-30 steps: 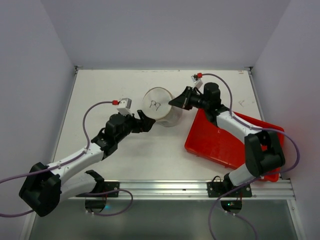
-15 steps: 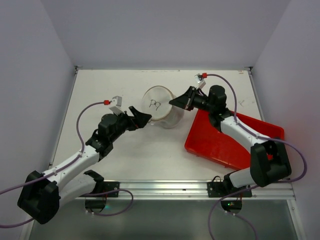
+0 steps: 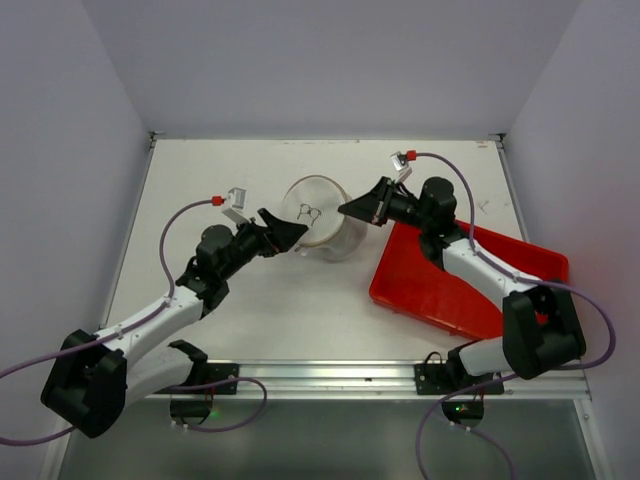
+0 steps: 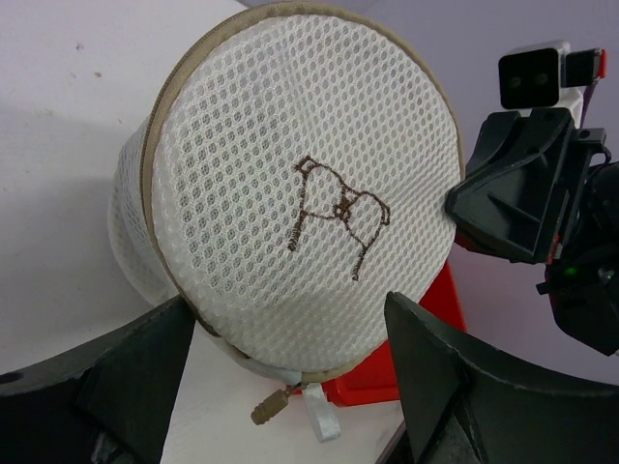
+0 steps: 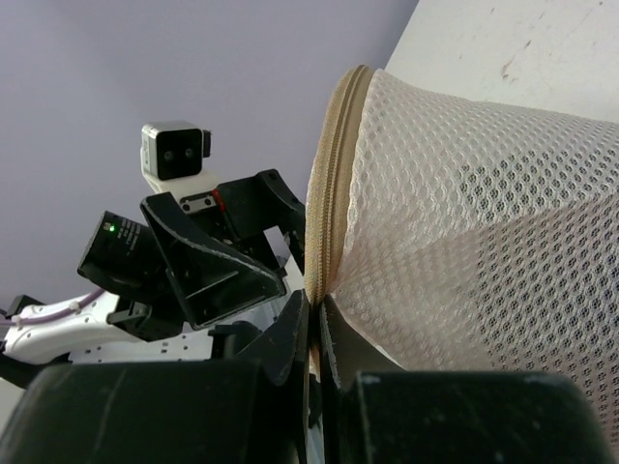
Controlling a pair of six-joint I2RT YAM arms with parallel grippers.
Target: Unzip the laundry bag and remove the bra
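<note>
The laundry bag is a round white mesh case with a tan zipper rim and a brown bra outline stitched on its face. It is tipped up on the table, face toward my left arm. My right gripper is shut on the bag's zipper rim at the right edge. My left gripper is open, its fingers on either side of the bag's lower edge, apart from it. A tan zipper pull and a white tab hang from the rim between them. The bra is hidden.
A red tray lies on the table at the right, under my right arm, just to the right of the bag. White walls close the table at the back and at both sides.
My left gripper rose a little, staying close to the bag's lower left edge. The right gripper has lifted the bag's rim slightly, tilting its face up.
</note>
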